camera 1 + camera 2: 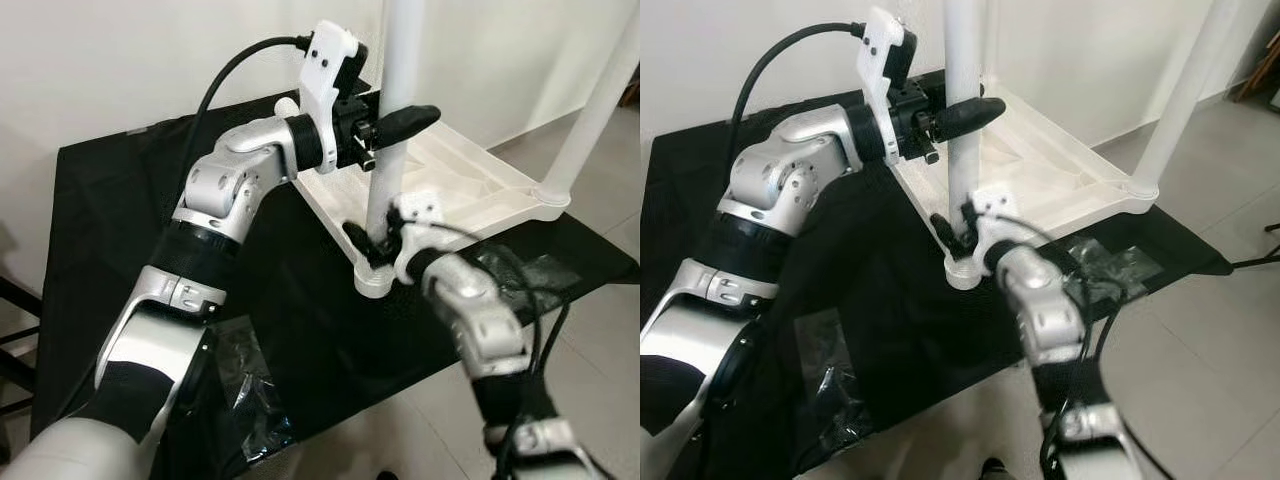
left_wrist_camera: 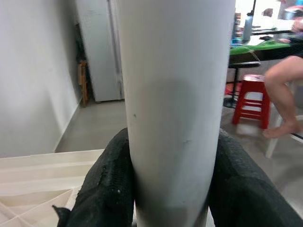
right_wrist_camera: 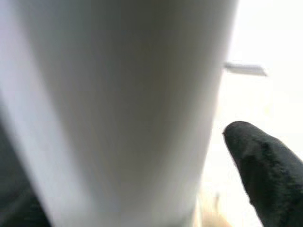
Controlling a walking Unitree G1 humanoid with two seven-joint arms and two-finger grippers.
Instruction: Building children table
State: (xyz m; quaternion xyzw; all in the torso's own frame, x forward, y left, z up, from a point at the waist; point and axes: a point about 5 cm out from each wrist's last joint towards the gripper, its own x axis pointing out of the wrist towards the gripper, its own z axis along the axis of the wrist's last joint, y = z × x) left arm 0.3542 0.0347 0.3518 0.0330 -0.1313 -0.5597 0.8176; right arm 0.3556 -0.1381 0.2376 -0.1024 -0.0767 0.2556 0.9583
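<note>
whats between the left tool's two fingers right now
A white table leg: the left wrist view shows the left tool's black fingers pressed on either side of it.

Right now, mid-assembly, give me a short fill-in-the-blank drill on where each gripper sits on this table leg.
1. The left gripper is shut on the near white leg, ____ than the right gripper on it.
2. The right gripper sits near the leg's ____, by the corner socket.
3. The upturned tabletop rests on a ____ cloth.
4. A second leg stands at the tabletop's ____ corner.

Missing: higher; base; black; right
</note>
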